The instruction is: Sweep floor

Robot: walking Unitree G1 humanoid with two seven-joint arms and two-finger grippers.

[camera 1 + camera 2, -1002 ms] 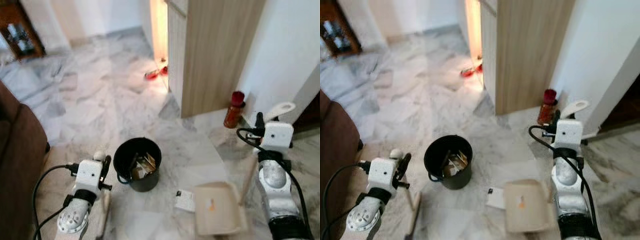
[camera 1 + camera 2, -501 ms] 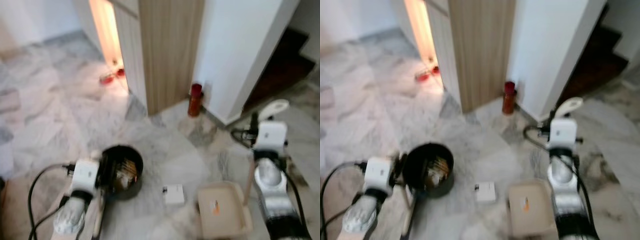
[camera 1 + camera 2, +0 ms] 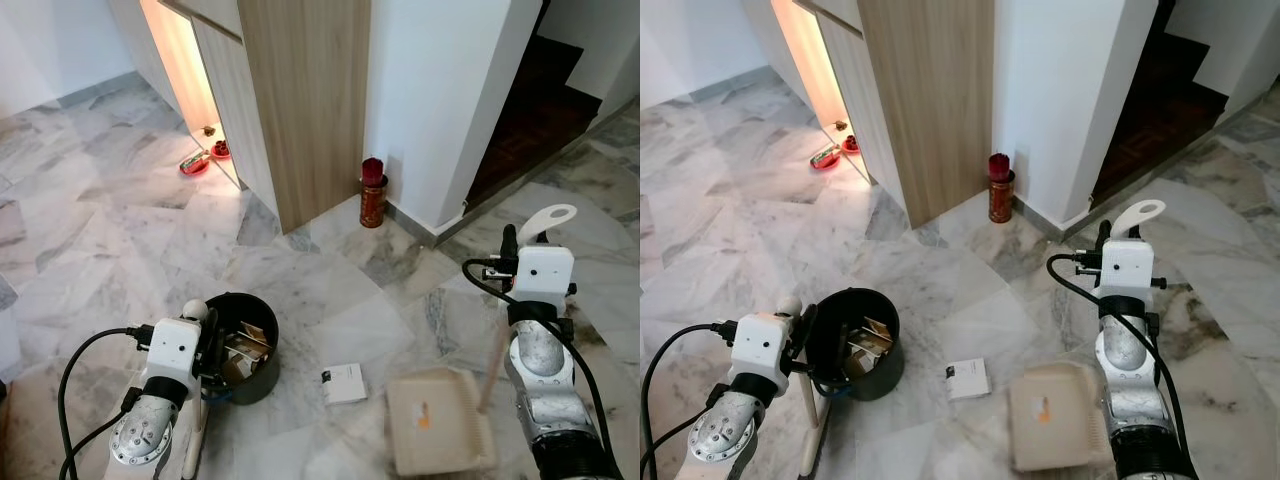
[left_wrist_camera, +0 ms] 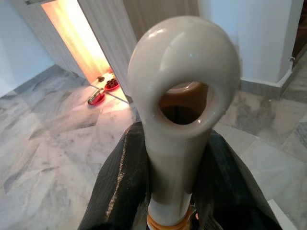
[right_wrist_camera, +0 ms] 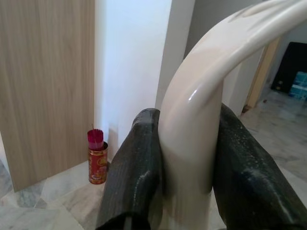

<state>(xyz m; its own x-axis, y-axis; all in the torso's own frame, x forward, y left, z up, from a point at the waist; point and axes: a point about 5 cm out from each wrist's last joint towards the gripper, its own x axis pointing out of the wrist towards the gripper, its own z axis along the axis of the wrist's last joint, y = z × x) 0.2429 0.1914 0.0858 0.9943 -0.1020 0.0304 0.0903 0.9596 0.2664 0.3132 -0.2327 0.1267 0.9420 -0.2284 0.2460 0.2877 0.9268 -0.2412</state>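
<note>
A broom handle [image 4: 180, 120] is clamped by the left gripper [image 4: 168, 182] beside the bin [image 3: 243, 333]. The dustpan [image 3: 436, 420] handle [image 5: 201, 120] is clamped by the right gripper [image 5: 184, 167].

Your left gripper [image 4: 169, 191] clamped on a cream broom handle [image 4: 180, 115], black fingers [image 4: 120, 187] pressed against both its sides, the handle's looped end filling the frame's centre, grey marble floor [image 4: 53, 143] behind, a red dish [image 4: 97, 97] at centre left by a warmly lit opening [image 4: 76, 33].
</note>
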